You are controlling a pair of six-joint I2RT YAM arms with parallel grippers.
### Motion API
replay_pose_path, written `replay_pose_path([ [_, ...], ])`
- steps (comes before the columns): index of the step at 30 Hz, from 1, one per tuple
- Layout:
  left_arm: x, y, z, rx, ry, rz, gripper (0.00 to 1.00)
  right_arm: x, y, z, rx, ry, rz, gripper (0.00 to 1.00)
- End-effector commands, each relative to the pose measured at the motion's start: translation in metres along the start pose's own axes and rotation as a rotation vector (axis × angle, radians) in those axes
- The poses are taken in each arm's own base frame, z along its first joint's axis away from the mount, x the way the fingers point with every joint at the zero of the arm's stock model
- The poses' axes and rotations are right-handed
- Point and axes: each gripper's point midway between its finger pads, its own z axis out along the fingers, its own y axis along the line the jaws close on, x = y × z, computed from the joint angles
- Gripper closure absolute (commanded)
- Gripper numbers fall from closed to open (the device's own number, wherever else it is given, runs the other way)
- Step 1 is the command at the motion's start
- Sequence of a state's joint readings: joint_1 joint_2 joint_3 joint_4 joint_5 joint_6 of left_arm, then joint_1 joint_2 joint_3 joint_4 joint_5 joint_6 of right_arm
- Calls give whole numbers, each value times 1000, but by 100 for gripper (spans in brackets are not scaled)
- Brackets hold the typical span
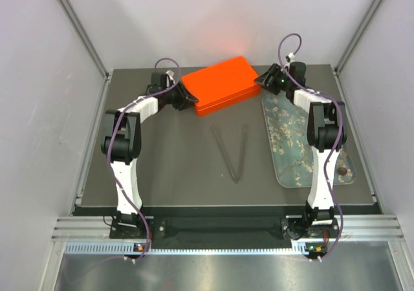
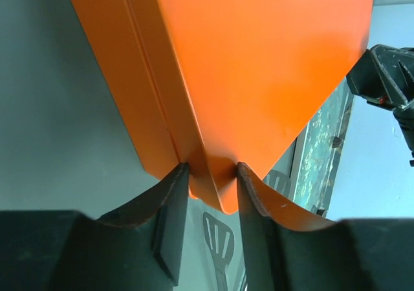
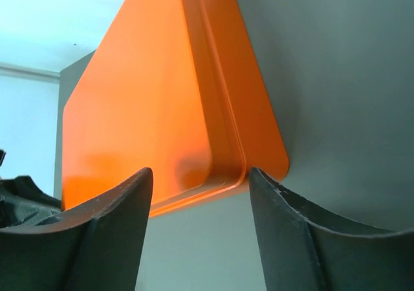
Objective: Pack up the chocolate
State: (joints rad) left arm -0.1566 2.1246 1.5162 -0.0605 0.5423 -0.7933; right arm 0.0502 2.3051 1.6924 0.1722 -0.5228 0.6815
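We see the left gripper (image 2: 212, 174) pinching the orange box (image 1: 223, 84) corner at 12 o'clock; the right gripper (image 3: 200, 178) stands wider, around the box's other end corner. One chocolate (image 1: 341, 171) lies at 4 o'clock.

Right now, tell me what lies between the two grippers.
The orange box, in the top view: the left gripper at one end corner, the right gripper at the other.

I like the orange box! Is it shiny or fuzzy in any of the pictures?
Top external view: orange box sharp, throwing a reddish glow on the wall behind. Left wrist view: box very close, evenly lit, left tool dark and a bit soft. Right wrist view: gentle sheen on the box, right tool dark, edges fuzzy.
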Motion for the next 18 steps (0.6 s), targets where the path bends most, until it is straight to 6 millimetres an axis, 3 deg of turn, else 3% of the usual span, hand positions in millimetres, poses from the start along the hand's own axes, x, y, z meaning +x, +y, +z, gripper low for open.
replay_pose_path([
  [1, 7, -26, -12, 31, 24, 42, 58, -25, 47, -15, -39, -66, -44, 37],
  [6, -21, -37, -25, 23, -37, 93, 52, -36, 56, -32, -6, -123, -25, 35],
  [11, -64, -42, -41, 29, -151, 165, 50, -45, 68, -54, 22, -182, 23, 33],
  [14, -85, -41, -46, 32, -204, 199, 49, -38, 68, -65, 67, -210, 101, 33],
  [17, -105, -35, -44, 25, -244, 228, 48, -18, 70, -70, 109, -197, 185, 33],
  [18, -115, -41, -44, 34, -267, 248, 47, -9, 75, -68, 110, -184, 194, 33],
])
